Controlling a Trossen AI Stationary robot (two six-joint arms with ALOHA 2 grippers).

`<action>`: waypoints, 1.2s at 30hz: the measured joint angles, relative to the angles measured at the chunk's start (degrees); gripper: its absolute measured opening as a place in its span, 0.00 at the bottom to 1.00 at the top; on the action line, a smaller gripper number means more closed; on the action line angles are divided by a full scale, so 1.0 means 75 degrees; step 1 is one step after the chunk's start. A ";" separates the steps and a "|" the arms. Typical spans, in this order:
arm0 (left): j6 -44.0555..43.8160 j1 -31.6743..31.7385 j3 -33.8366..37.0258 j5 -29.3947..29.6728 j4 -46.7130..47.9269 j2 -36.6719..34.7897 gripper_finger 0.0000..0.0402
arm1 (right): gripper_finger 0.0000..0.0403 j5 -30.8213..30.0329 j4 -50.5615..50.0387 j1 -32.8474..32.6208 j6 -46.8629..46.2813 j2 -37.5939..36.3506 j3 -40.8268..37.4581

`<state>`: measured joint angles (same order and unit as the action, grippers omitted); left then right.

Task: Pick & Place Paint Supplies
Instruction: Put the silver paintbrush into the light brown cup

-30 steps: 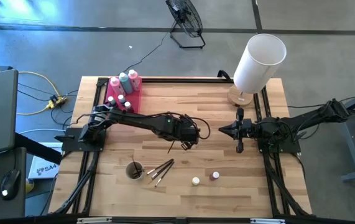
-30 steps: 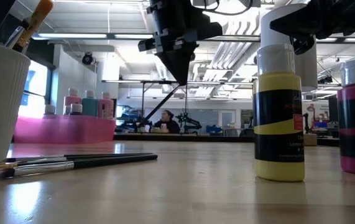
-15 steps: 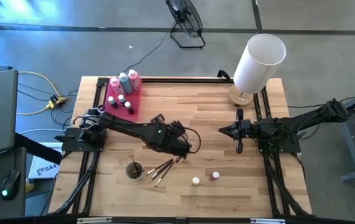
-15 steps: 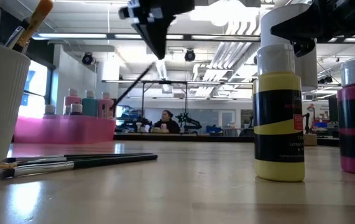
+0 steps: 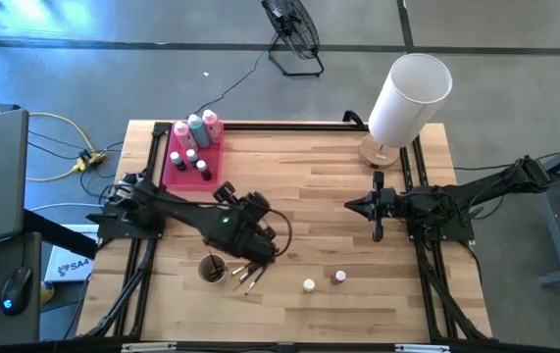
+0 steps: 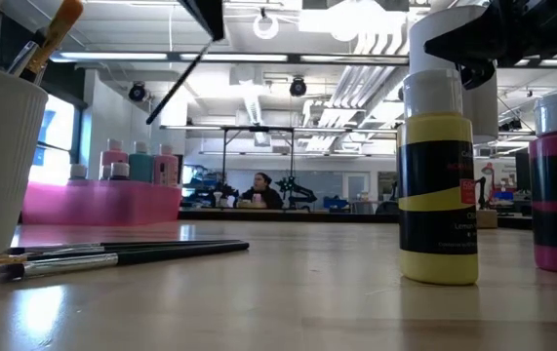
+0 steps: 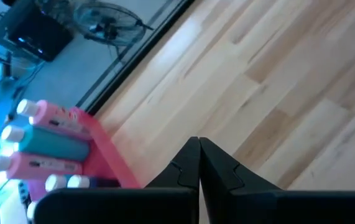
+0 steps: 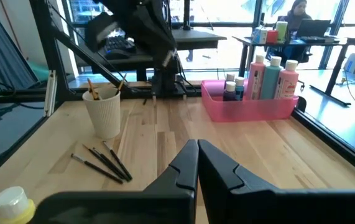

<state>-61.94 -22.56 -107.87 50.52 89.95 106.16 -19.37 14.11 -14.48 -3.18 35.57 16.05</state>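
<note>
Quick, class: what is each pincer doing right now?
Left pincer: closed on a thin dark brush.
Right pincer: closed, holding nothing.

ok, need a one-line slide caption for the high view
Left gripper, shut on a thin brush, hangs above the loose brushes beside the cup; right gripper waits shut near the lampshade.

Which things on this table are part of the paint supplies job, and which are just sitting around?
Job: squeeze bottles; tiny paint pots; yellow pot; red pot; loose brushes; pink tray; white cup; left gripper, shut on a brush.

Just there: lampshade; fan.
</note>
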 joint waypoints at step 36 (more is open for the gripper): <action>-0.3944 -0.3168 0.2578 -0.0249 0.0001 -0.1884 0.00 | 0.01 0.0003 0.0153 0.0003 -0.0032 0.0000 0.0000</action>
<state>-91.52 -46.32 -88.53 48.65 89.96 92.03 -19.35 15.26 -14.46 -3.42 35.57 16.05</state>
